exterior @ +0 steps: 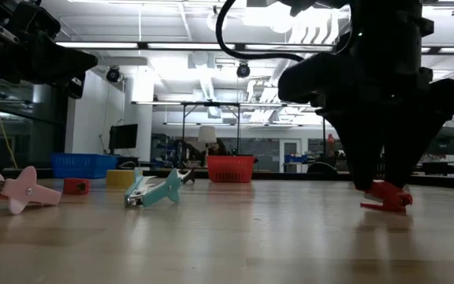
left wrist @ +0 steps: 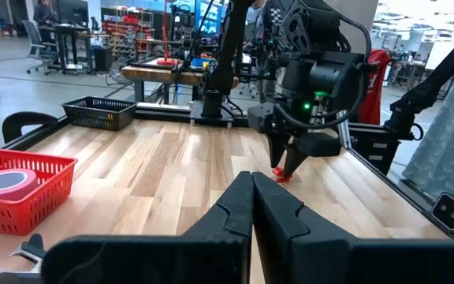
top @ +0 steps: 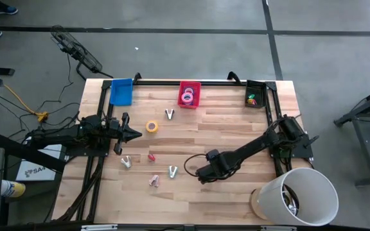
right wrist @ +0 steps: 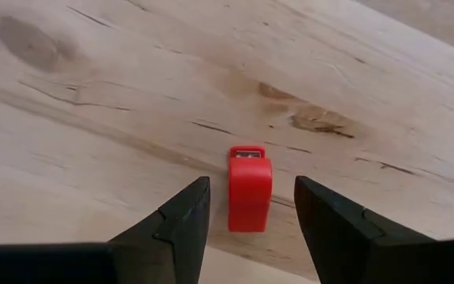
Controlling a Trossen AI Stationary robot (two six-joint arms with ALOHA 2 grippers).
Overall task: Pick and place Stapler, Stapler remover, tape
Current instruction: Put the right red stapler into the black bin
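The stapler (right wrist: 250,193), a small red one, lies flat on the worktop (right wrist: 93,95) straight between the spread fingers of the right hand (right wrist: 251,229), which hangs just above it with a gap on each side, gripping nothing. It looks like a light, hard plastic-and-metal piece, stiff enough to take a firm pinch; its smooth sides could slip, so I judge the best hold is across the two long flanks near the middle, not at the hinged end. No brand or writing can be read on it. Farther off, the left hand (top: 132,133) hangs pressed shut and empty, near a yellow tape (top: 151,126), and a red basket (top: 189,101) holds pink tape (top: 187,98)
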